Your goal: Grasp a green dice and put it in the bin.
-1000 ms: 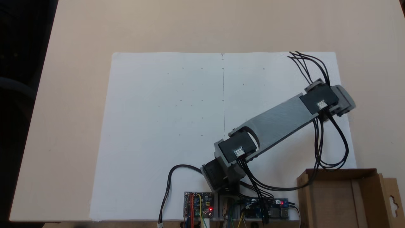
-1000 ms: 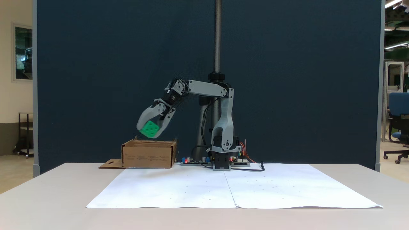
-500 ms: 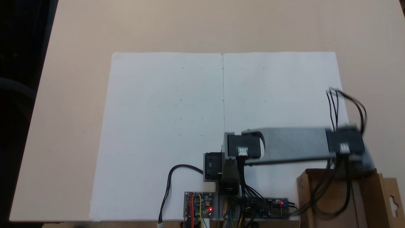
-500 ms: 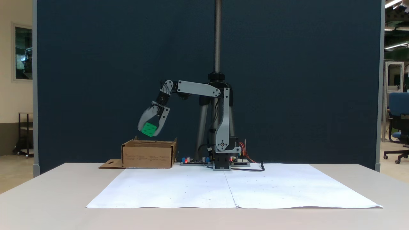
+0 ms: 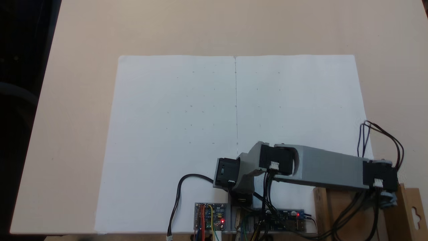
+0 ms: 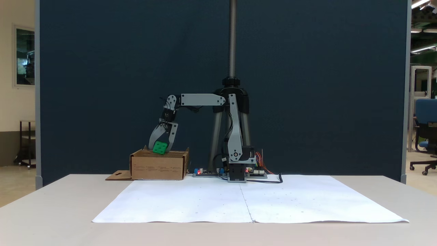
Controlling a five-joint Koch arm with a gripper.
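Observation:
In a fixed view from the front, the green dice (image 6: pixel 159 147) is a small bright green cube held between the grey fingers of my gripper (image 6: pixel 159 149), which is shut on it. The dice hangs right at the top rim of the bin (image 6: pixel 159 166), a shallow brown cardboard box, and dips slightly below it. In the fixed view from above, the grey arm link (image 5: pixel 329 169) reaches out over the bin (image 5: pixel 398 214) at the lower right and hides the dice.
White paper sheet (image 5: pixel 200 127) covers the table's middle. Circuit boards with red lights (image 5: pixel 210 216) and black cables (image 5: pixel 177 197) lie by the arm's base. The bin's flap with a slot (image 5: pixel 415 212) sticks out at the right. A metal pole (image 6: pixel 232 41) stands behind the arm.
The arm swung round from over the paper to over the bin and lowered. The gripper with the dice came down from above the bin to its rim.

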